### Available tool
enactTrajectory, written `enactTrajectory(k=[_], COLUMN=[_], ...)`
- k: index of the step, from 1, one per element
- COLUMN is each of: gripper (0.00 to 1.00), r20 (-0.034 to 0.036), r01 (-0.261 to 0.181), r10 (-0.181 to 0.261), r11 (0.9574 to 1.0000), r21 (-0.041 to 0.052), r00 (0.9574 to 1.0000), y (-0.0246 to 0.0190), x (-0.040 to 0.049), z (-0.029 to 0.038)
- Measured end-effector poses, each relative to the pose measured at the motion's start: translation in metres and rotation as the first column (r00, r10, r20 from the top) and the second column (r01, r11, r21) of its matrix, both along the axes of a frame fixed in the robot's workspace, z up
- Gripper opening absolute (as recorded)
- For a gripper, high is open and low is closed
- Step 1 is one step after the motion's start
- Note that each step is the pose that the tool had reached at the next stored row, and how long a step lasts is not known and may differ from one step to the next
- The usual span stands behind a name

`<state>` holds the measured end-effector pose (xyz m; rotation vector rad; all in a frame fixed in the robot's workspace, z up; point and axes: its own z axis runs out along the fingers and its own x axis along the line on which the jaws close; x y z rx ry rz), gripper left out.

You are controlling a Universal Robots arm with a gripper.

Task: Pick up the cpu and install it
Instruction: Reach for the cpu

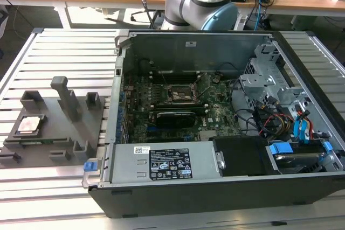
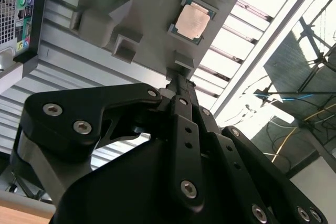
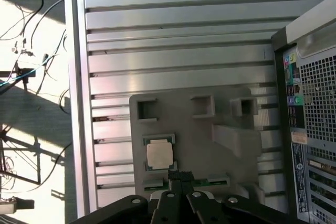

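Note:
The cpu (image 1: 29,125) lies flat in a pocket of the grey fixture plate (image 1: 70,143), at the exterior view's left, its silvery top showing a pinkish sheen. In both wrist views it sits in the same pocket, cpu (image 2: 192,20) and cpu (image 3: 159,155). My gripper (image 2: 176,77) hangs well above the fixture with its black fingers (image 2: 184,114) pressed together and nothing between them. In the first wrist view the gripper (image 3: 179,176) points at the fixture edge just beside the cpu. The open motherboard socket (image 1: 180,94) sits inside the computer case.
An open black computer case (image 1: 226,187) lies on the ribbed metal table (image 1: 59,44), with cables and drive bays inside at the exterior view's right. Its rear panel (image 3: 310,103) stands close to the fixture. Upright grey fixture blocks (image 1: 64,96) rise beside the cpu pocket.

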<state>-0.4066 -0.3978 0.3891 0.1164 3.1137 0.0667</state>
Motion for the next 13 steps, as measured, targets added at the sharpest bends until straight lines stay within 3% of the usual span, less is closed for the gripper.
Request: enactTrajectory(k=[8,13], gripper=[0.11,0.11], r20=[0.0001,0.0], r01=[0.0,0.0], r10=[0.0,0.0], r11=[1.0,1.0], r21=[0.0,0.0], r00=[1.0,1.0], y=[0.0,0.0001], x=[-0.0166,-0.0185], z=[-0.0011,-0.0011])
